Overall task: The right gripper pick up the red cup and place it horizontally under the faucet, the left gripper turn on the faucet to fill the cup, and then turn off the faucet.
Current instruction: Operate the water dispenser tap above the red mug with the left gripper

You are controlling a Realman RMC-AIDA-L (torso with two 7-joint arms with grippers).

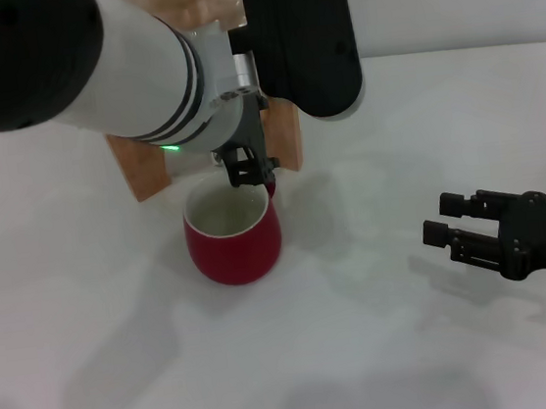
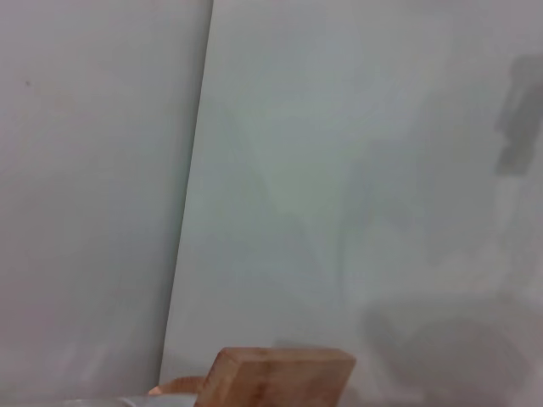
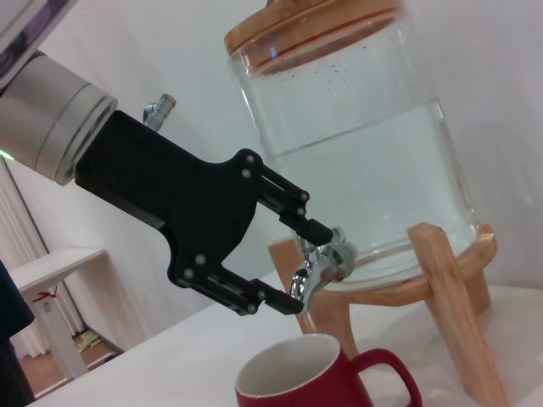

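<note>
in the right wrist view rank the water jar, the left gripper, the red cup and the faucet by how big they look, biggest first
1. The water jar.
2. The left gripper, its fingers either side of the tap; nearer the camera, so it may look oversized.
3. The red cup, partly cut off by the frame edge, so unsure.
4. The faucet.

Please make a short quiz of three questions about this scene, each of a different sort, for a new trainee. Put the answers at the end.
1. True or false: the red cup lies tipped on its side.
2. Multiple choice: the left pincer is
A. parked far from the jar
B. at the faucet, fingers on either side of it
C. holding the cup's handle
3. Fill in: the right pincer sits off to the cup's ____ side, holding nothing.

Key
1. False: it stands upright on the white table, below the spout.
2. B
3. right; its fingers are apart.
</note>
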